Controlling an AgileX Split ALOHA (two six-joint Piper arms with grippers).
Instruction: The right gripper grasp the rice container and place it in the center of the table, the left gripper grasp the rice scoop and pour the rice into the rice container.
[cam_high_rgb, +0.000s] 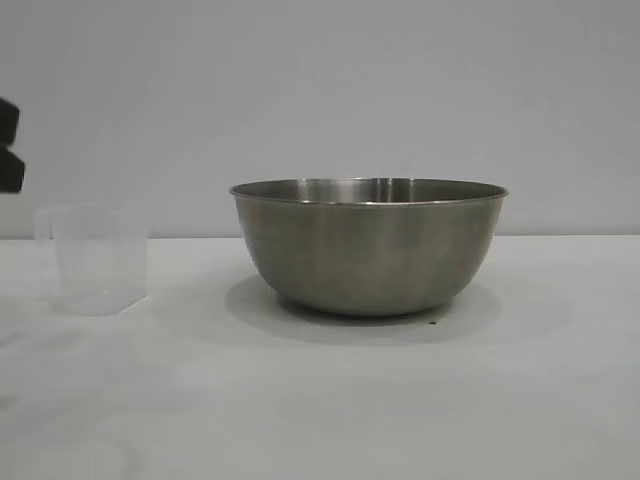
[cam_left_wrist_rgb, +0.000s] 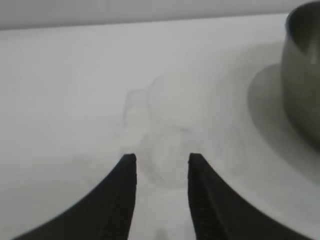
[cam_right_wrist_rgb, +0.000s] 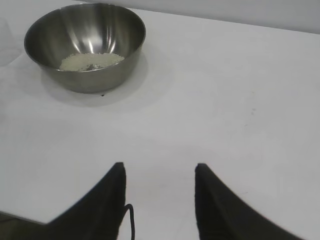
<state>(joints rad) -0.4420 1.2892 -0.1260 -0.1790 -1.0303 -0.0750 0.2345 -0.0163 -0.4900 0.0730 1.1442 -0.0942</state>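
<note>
Rice (cam_right_wrist_rgb: 91, 61) lies inside unlabelled rice container (cam_high_rgb: 368, 245).

No readable text, label, brand, number or sign in any view. Rice container (cam_high_rgb: 368, 250): plain brushed steel, no marking visible on side or inside. Rice scoop (cam_high_rgb: 98, 260): translucent plastic, no graduation or print legible. Bench (cam_high_rgb: 320, 400): plain white, unmarked.
</note>
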